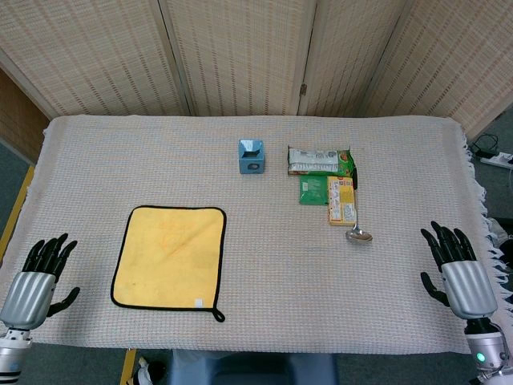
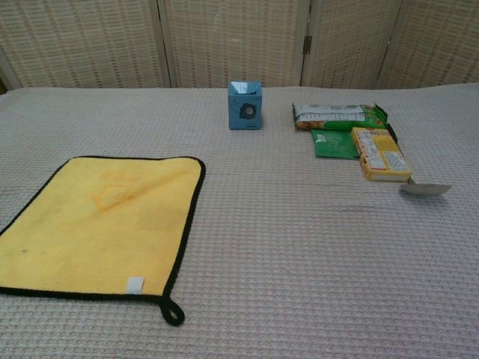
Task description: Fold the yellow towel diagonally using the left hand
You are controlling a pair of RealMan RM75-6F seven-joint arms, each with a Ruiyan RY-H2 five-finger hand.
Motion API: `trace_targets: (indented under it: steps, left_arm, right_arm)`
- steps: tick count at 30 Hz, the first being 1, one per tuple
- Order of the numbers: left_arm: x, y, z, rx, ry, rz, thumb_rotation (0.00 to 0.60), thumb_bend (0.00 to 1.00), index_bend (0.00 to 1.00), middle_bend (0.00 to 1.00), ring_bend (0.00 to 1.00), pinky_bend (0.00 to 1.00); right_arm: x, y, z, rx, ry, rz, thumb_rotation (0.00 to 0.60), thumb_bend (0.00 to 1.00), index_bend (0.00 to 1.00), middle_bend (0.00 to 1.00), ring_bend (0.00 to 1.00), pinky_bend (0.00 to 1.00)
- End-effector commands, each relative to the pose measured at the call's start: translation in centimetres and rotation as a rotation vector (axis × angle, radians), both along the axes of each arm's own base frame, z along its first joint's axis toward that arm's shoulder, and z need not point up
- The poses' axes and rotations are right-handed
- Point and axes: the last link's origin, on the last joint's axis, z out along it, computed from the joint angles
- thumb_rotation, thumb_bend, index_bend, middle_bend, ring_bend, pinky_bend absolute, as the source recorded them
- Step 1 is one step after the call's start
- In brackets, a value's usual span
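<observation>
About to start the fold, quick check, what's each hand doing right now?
Left hand: open, holding nothing, beside the towel.
Right hand: open, holding nothing.

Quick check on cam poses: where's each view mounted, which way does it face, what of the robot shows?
Head view: high, tilted steeply down at the cloth-covered table; the left hand and right hand hover open at the near corners.
Chest view: lower, shallow angle across the table toward the woven screens; no part of the robot shows.
Shared: flat yellow black-edged towel, small blue box, snack packets, metal spoon.
</observation>
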Motion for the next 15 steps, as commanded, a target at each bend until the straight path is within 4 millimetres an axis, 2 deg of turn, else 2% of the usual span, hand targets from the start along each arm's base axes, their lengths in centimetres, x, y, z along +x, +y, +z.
trace_targets:
  steps: [1, 6, 11, 15]
  left_arm:
    - [-0.1, 0.0, -0.1, -0.004, -0.003, 0.011, 0.600, 0.32, 0.01, 0.02, 0.05, 0.04]
    - [-0.1, -0.1, -0.1, -0.013, -0.011, 0.019, 0.600, 0.32, 0.02, 0.02, 0.05, 0.04]
    - [1.0, -0.6, -0.4, -0.044, -0.045, -0.033, 0.600, 0.32, 0.02, 0.02, 0.06, 0.06]
    - [2.3, 0.2, -0.1, -0.086, -0.035, -0.085, 0.600, 0.32, 0.02, 0.07, 0.10, 0.13]
  right_arm:
    - [0.0, -0.1, 0.0, 0.002, -0.002, 0.002, 0.600, 0.45, 0.00, 0.00, 0.00, 0.00]
    - [0.1, 0.0, -0.2, 0.016, 0.000, 0.004, 0.600, 0.45, 0.00, 0.00, 0.00, 0.00]
    - [0.5, 0.5, 0.1, 0.012, -0.009, 0.025, 0.600, 0.45, 0.00, 0.00, 0.00, 0.00]
    - [0.8, 0.5, 0.2, 0.013, -0.026, 0.041, 0.600, 0.45, 0.00, 0.00, 0.00, 0.00]
